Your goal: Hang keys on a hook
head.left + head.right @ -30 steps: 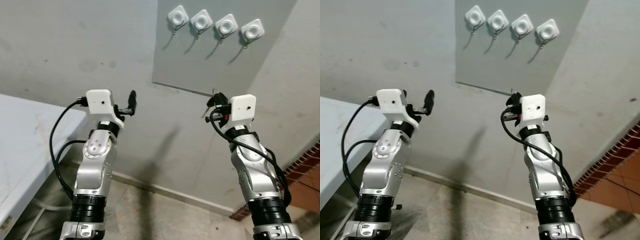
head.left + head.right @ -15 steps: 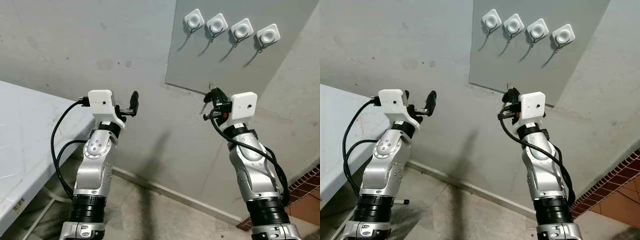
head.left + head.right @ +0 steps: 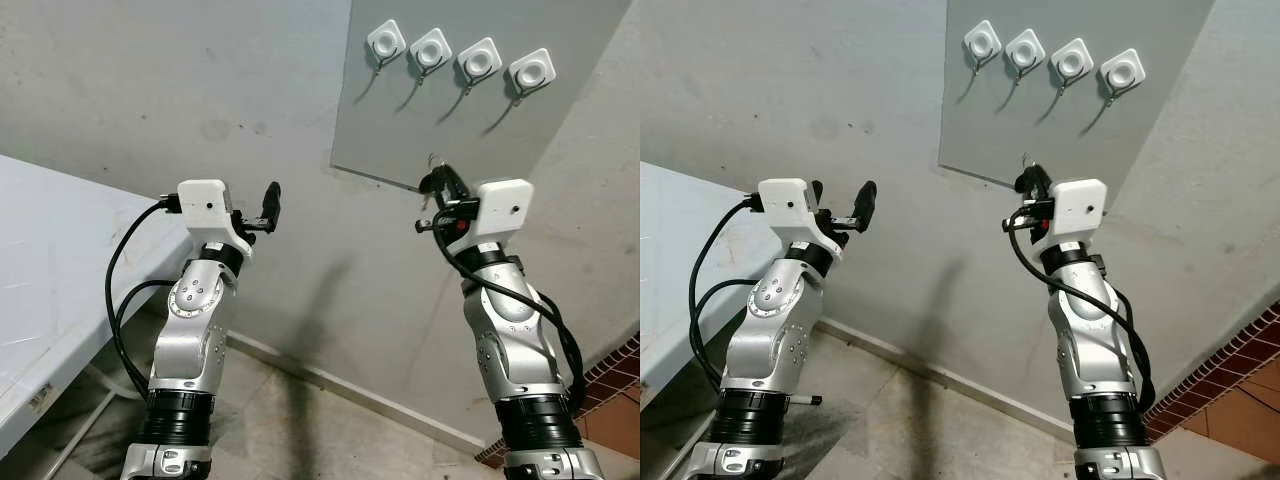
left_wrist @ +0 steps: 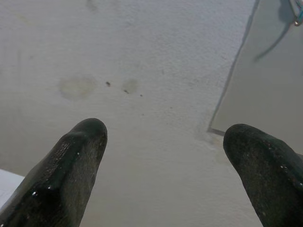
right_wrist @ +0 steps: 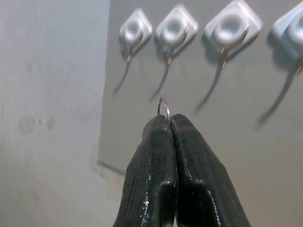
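The right gripper [image 5: 169, 124] is raised toward a grey panel [image 3: 400, 130] on the wall [image 3: 180, 90], its fingers pressed together on a thin key ring [image 5: 164, 108] whose loop pokes out above the tips; the keys themselves hang beside the fingers. Four white hooks [image 3: 460, 57] sit in a row near the top of the panel, well above the ring and apart from it, each casting a slanted shadow. Nothing lies between the ring and the hooks. The left gripper [image 4: 163, 142] is held up beside the panel's edge, fingers spread wide and holding nothing, facing bare stained wall. A white table [image 3: 50, 280] stands at the robot's left, and brick-red tiles [image 3: 615, 380] show at the far right by the floor.
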{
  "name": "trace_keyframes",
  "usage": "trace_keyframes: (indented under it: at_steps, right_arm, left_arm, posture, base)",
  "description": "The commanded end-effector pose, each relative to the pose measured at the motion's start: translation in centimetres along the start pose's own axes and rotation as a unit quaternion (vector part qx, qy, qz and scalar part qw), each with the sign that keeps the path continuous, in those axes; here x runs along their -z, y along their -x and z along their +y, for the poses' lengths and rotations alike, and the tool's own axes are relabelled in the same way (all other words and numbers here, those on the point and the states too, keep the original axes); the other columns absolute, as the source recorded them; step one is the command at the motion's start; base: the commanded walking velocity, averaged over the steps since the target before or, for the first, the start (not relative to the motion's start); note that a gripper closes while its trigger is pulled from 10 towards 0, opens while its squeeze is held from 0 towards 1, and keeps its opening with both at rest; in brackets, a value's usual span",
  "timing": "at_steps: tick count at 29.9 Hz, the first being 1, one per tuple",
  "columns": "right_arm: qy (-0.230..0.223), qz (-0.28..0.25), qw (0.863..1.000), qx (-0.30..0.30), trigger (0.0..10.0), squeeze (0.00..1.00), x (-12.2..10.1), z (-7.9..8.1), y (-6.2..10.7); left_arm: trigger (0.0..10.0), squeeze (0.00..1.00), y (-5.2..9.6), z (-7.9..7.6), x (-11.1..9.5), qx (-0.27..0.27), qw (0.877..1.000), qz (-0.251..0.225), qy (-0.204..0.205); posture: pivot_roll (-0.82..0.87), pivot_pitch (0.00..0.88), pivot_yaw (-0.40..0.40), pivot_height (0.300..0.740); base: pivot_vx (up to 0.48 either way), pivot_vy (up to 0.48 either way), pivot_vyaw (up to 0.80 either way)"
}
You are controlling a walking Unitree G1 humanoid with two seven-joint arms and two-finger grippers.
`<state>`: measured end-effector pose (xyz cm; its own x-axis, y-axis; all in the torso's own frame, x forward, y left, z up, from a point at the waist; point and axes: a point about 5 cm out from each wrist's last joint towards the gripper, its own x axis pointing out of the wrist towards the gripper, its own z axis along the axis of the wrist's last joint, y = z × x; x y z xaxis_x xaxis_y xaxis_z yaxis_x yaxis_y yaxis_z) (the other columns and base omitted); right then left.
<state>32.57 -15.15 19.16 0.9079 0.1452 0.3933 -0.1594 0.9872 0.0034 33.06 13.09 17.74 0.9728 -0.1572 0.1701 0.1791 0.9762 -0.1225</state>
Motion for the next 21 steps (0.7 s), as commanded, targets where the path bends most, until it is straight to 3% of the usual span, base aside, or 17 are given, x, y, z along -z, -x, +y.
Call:
trace_keyframes:
  at_steps: [1,21]
  right_arm:
    - [-0.003,-0.027,1.000,0.014,10.0,0.00,-1.2,-0.5,-0.4]
    - [-0.003,-0.043,0.999,0.013,10.0,0.00,-2.0,-0.7,-1.0]
  left_arm:
    - [10.0,0.00,-0.1,-0.3,-0.6,0.008,1.000,-0.010,-0.002]
    - [10.0,0.00,-0.4,-1.3,-0.6,0.043,0.999,-0.005,-0.017]
  posture:
    - [0.01,0.000,-0.061,0.740]
    - [0.01,0.000,-0.064,0.740]
  base:
    - [0.000,0.000,0.00]
    - [0.000,0.000,0.00]
